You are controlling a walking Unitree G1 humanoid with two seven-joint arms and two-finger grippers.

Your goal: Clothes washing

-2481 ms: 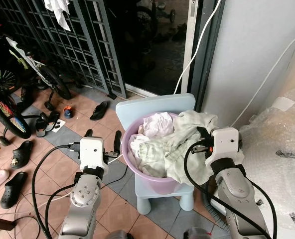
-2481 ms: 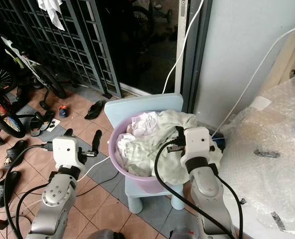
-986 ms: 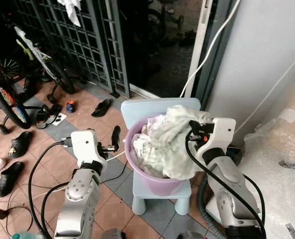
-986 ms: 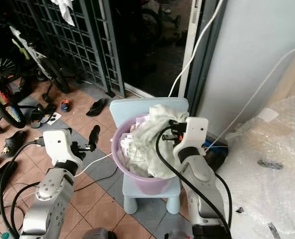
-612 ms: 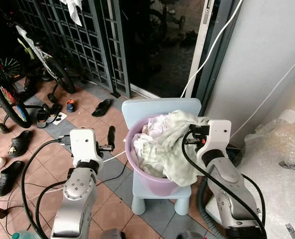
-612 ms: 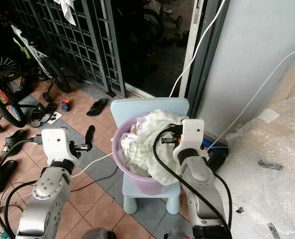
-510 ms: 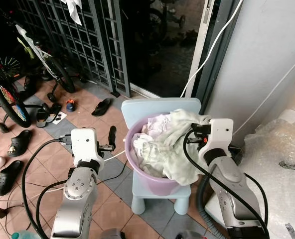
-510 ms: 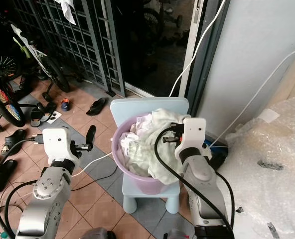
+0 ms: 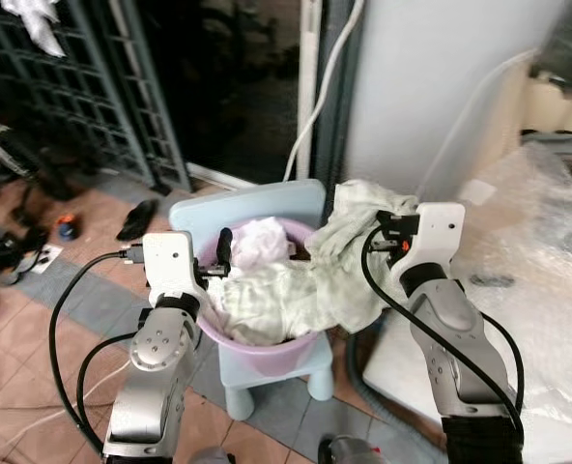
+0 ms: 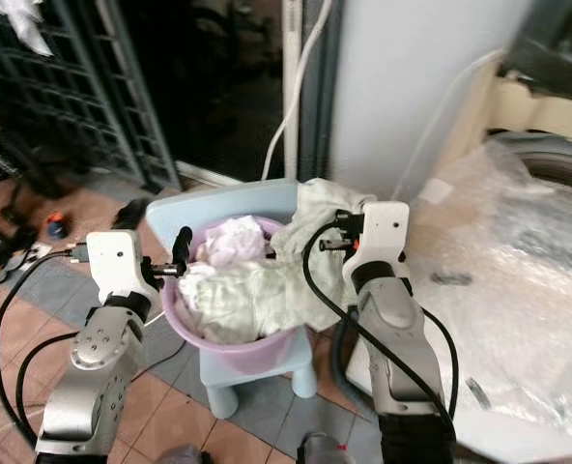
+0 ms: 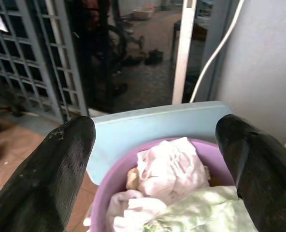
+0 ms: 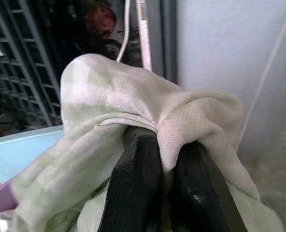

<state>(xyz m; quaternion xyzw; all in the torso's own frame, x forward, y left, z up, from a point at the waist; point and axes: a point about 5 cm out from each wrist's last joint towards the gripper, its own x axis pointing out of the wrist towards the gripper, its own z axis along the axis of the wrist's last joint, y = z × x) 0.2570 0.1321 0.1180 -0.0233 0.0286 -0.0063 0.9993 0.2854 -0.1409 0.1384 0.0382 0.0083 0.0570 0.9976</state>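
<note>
At right rim of purple basin (image 9: 257,353) on blue chair (image 9: 267,379): right claw (image 12: 164,164) clamped on pale green garment (image 9: 349,266), cloth trailing left into basin. Left claw (image 11: 157,145) spread wide, empty, at left rim. Bubble-wrapped washer (image 10: 518,290) lies right, nearer right arm.

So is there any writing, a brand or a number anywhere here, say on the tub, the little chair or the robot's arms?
None that can be read.
Purple tub: no print visible.
Light blue chair: plain, no label visible.
Right tool, shut on the pale green cloth: no markings.
Left tool, open over the tub: no markings.
White wrist housings: small dark and red fittings, too small and blurred to read.
</note>
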